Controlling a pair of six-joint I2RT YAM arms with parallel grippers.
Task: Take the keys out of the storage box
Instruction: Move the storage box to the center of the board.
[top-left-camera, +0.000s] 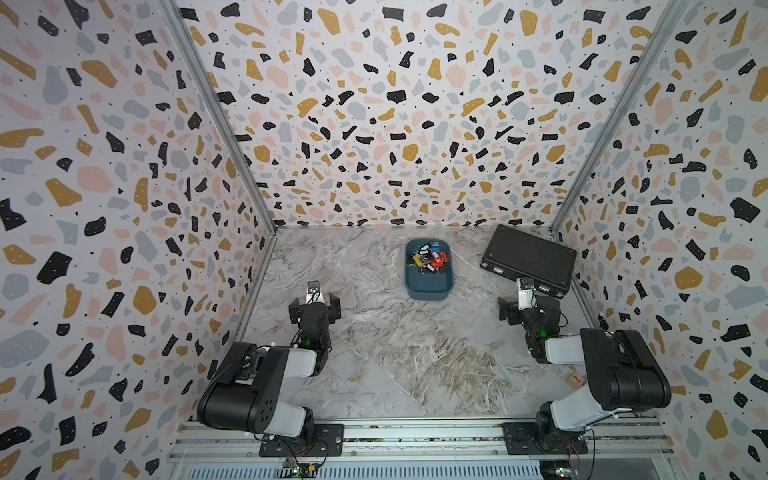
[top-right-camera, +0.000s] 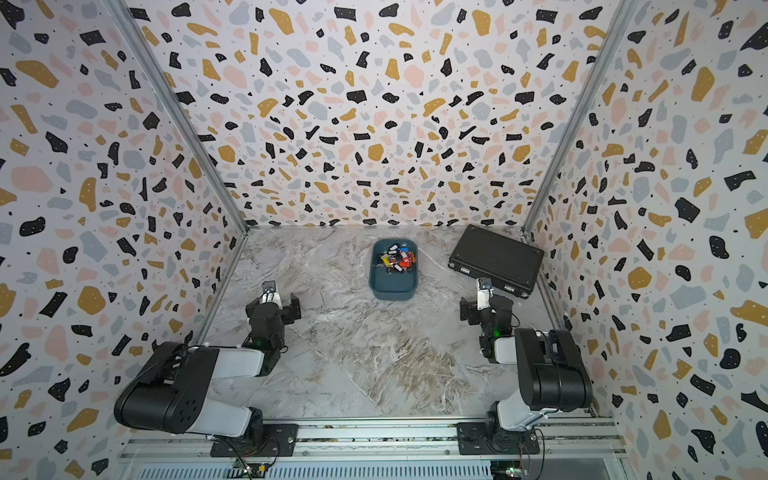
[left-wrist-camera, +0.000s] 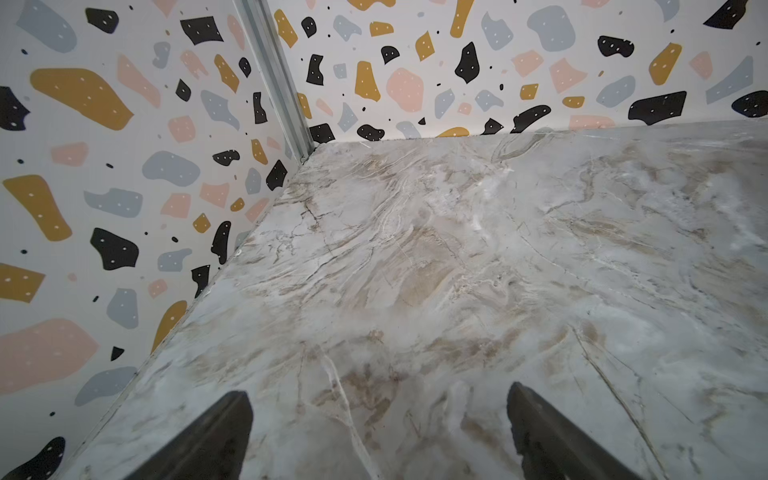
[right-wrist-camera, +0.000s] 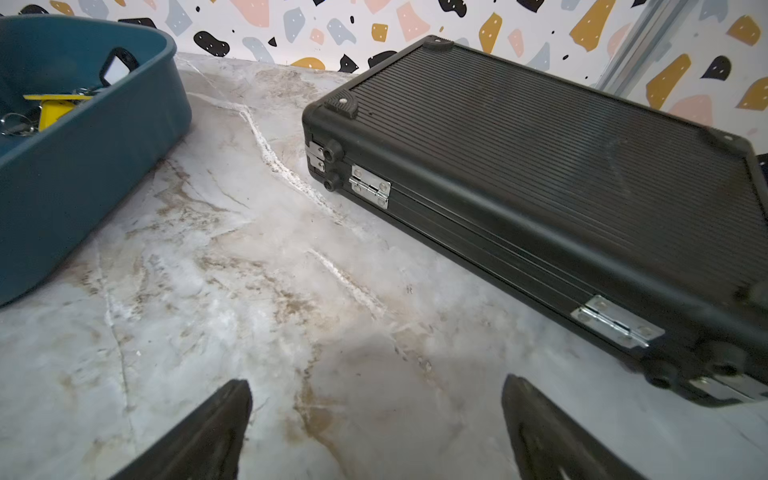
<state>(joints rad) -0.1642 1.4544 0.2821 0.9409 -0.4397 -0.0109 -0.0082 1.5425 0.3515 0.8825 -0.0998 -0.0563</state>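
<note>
The keys (top-left-camera: 428, 257) lie heaped in the storage box (top-left-camera: 428, 291), a tangle of red, yellow, blue, black and white tags crowded into its upper half in both top views. The lower half of the box shows bare teal floor. The box sits just above the middle of the marble-patterned tabletop (top-left-camera: 395, 357), with its long axis running up and down the frame.

In the right wrist view its rounded wall (right-wrist-camera: 83, 174) fills the left edge, with a yellow tag and key rings (right-wrist-camera: 50, 110) showing over the rim.

To the right of the box, apart from it, a closed black ribbed briefcase (top-left-camera: 528, 257) lies flat and turned at an angle in the upper right corner of the table. Its hinged side faces down-frame.

Terrazzo-patterned walls (top-left-camera: 374, 104) close in three sides. An aluminium rail (top-left-camera: 415, 432) carrying both arm bases runs along the bottom edge.

The left gripper (left-wrist-camera: 379, 395) hangs over bare marble at lower left of the box, jaws spread wide and holding nothing. The right gripper (right-wrist-camera: 376, 383) hangs just below the briefcase, equally wide and empty. Between the arms the marble lies open up to the box.
</note>
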